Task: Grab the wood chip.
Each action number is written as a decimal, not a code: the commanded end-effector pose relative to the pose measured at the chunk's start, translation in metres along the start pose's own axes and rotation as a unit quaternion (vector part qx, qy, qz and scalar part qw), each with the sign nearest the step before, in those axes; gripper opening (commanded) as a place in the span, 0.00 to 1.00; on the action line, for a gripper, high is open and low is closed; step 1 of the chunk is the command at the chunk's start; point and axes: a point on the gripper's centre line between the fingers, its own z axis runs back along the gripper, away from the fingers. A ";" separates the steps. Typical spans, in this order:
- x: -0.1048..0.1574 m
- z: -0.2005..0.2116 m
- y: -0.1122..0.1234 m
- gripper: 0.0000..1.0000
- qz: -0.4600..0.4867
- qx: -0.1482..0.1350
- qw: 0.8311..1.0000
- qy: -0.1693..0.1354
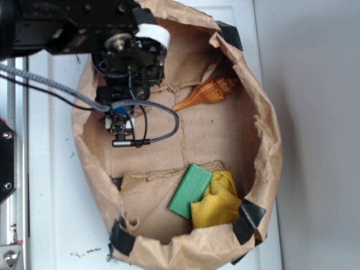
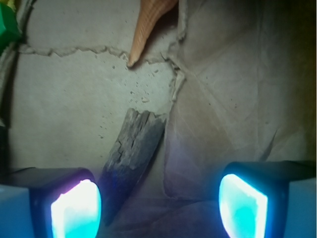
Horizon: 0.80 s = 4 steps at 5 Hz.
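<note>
The wood chip is a grey-brown, rough sliver with a jagged upper end, lying flat on the cardboard floor in the wrist view. Its lower end runs down beside the left fingertip. My gripper hangs above it, open, with a wide gap between the glowing pads and nothing held. In the exterior view the gripper points down over the left part of the paper-lined box, and the arm hides the wood chip.
An orange spiral shell lies at the back of the box, its tip just beyond the chip. A green block and a yellow cloth sit at the front. Torn brown paper walls ring the box.
</note>
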 end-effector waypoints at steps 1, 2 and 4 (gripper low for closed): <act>-0.004 -0.004 -0.017 1.00 -0.033 0.000 0.999 -0.011; -0.002 -0.006 -0.025 1.00 -0.015 -0.023 1.000 -0.001; 0.008 -0.041 -0.035 1.00 0.010 0.022 1.000 -0.001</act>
